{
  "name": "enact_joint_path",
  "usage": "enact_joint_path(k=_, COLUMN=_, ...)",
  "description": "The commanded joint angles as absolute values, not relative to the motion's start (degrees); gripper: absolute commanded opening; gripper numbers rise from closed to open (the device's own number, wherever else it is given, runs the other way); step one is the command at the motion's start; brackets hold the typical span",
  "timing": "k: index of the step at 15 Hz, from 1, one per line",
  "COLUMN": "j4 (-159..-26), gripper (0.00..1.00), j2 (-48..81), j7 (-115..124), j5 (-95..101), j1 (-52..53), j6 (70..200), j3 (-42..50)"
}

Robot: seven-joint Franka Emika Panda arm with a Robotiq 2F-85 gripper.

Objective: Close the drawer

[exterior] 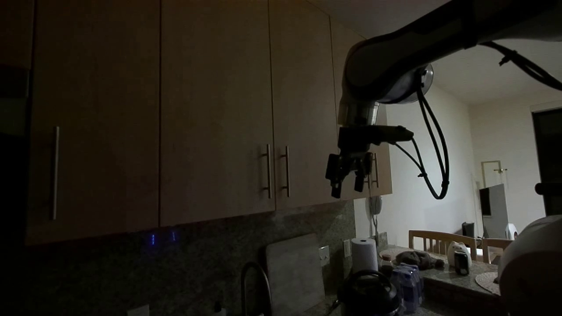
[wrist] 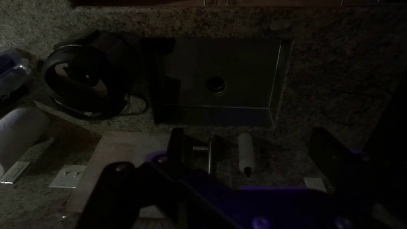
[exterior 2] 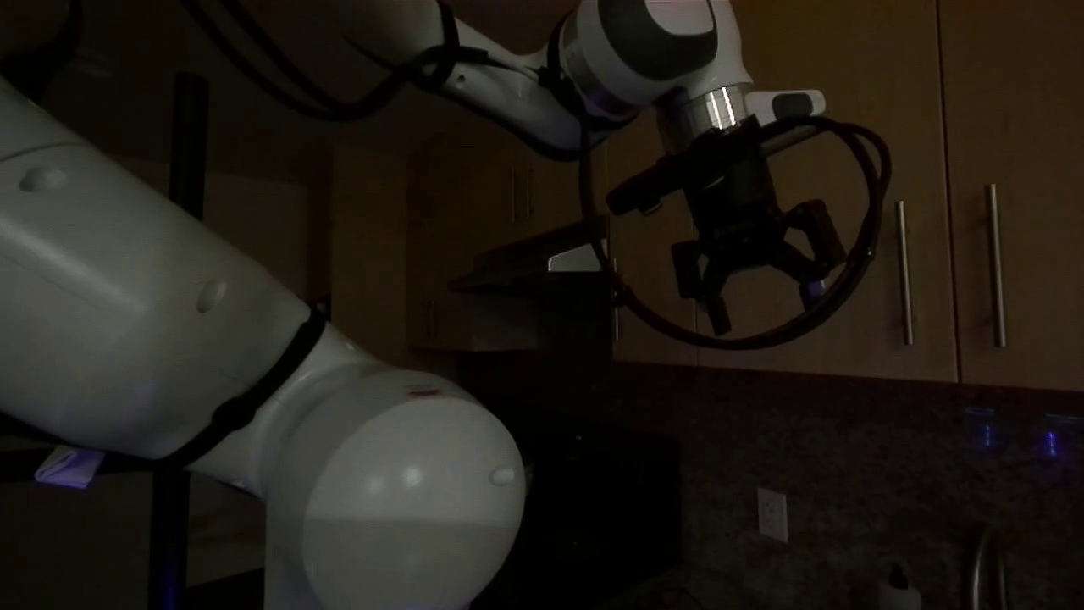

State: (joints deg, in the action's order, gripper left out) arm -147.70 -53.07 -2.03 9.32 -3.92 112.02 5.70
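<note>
A row of tall, flat beige wall cabinet doors with slim vertical metal bar handles shows in both exterior views. In an exterior view a wide left door (exterior: 94, 109), a middle door (exterior: 215, 101) and a door beside it (exterior: 303, 87) all look flush and shut; I cannot tell which is the task's door. The middle door also shows in an exterior view (exterior 2: 864, 51). White shelves and dishes are out of view. My gripper (exterior: 347, 186) hangs pointing down, in front of and apart from the doors (exterior 2: 766, 305). In the wrist view its fingers (wrist: 247, 133) are spread wide, with nothing held.
Below lie a sink (wrist: 280, 73), a faucet (wrist: 210, 156), a pale bottle (wrist: 246, 151) and a black cooker (wrist: 92, 73). A cutting board (exterior: 295, 274) leans on the backsplash near a paper towel roll (exterior: 364, 254). A cable loop (exterior 2: 762, 341) hangs around the gripper. The scene is dark.
</note>
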Motion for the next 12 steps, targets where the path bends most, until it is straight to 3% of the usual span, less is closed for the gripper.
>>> enact_joint_path(k=1, j4=-146.37, gripper=1.0, j2=-52.19, j7=-2.6, j5=9.13, j1=-3.42, j6=113.57, j3=4.22)
enact_joint_path(k=12, j4=-146.07, gripper=1.0, j2=-52.68, j7=-2.21, j5=9.08, j1=-3.71, j6=112.84, j3=3.84)
